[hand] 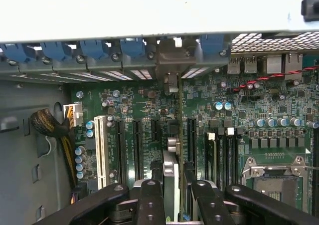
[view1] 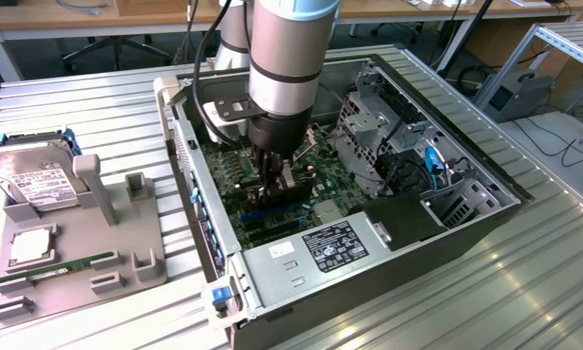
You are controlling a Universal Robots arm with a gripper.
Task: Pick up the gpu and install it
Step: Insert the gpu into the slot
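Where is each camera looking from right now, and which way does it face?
Exterior view: raised, off the arm, looking down at the open computer case on the slatted metal table; the arm reaches into the case.
Wrist view: on the wrist, looking down past the gripper at the motherboard; its jaws clamp the gpu edge-on over the expansion slots.
Shared: gripper, gpu, motherboard.

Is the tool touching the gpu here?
Touching. The wrist view shows the tool with fingers pressed on both sides of the gpu, held edge-on above the motherboard slots.
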